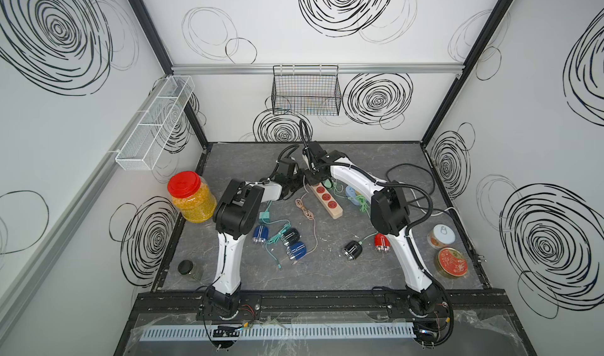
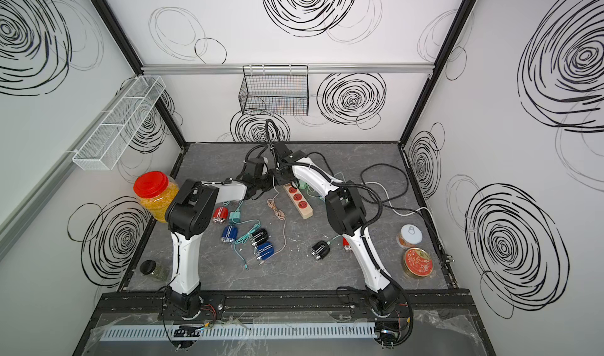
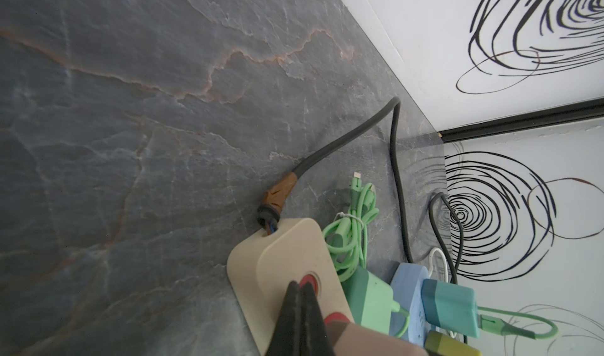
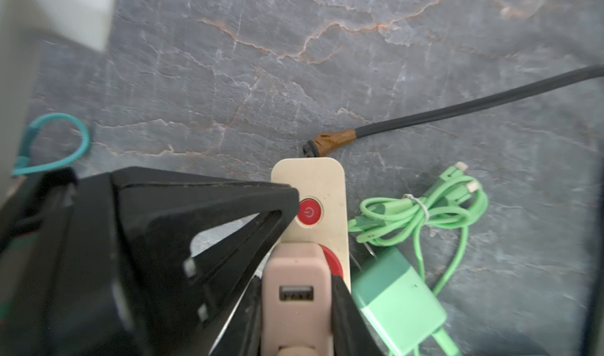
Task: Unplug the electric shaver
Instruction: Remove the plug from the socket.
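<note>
Dark veined table, seen from above. Toward the back, a cream power strip on a black cord, with a green charger and coiled green cable just beside it. Mid-table, a pink cable, a teal cable and scattered shavers in blue, black and red. At the left edge, a red-lidded jar and a small dark jar; at the right, two tins.

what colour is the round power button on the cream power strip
The round power button is red with a white symbol; clearest in the right wrist view.
</note>
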Motion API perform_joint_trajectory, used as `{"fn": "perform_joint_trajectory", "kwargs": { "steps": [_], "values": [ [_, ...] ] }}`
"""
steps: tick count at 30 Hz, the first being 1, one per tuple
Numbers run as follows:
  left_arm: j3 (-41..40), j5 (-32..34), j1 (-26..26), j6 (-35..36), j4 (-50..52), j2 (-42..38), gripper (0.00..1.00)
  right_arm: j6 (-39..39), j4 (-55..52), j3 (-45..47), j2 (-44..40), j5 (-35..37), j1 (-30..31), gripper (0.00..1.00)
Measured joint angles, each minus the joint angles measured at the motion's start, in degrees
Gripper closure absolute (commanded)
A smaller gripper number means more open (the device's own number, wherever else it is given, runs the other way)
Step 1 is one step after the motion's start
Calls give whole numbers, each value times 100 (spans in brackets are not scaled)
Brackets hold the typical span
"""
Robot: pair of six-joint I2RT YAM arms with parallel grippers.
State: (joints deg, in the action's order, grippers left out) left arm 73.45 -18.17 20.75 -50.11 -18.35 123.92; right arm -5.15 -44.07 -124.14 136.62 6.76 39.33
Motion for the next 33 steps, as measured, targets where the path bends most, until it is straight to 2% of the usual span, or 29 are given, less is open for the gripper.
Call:
{"fn": "perform_joint_trajectory", "kwargs": {
  "steps": [11, 14, 16, 23, 26, 30, 33],
  "values": [
    [-44, -328, -37, -225, -332, 103, 100, 264, -13, -79, 114, 258, 28, 76],
    [-44, -396, -61, -319, -369, 105, 100, 229, -20, -74, 114, 238, 26, 69],
    [-37, -483, -76, -356, -372, 107, 100, 203, 15, 37, 90, 208, 17, 64],
    [96, -837, -138, -461, -326, 199, 100, 94, 573, 553, -61, 116, -74, 59],
    [173, -894, -142, -522, -321, 254, 100, 85, 623, 640, -61, 122, -94, 63],
    [385, -911, -155, -564, -282, 380, 100, 85, 702, 730, -107, 31, -109, 85],
    [619, -944, -157, -557, -120, 503, 100, 94, 940, 1003, -249, -57, -127, 86]
  ]
}}
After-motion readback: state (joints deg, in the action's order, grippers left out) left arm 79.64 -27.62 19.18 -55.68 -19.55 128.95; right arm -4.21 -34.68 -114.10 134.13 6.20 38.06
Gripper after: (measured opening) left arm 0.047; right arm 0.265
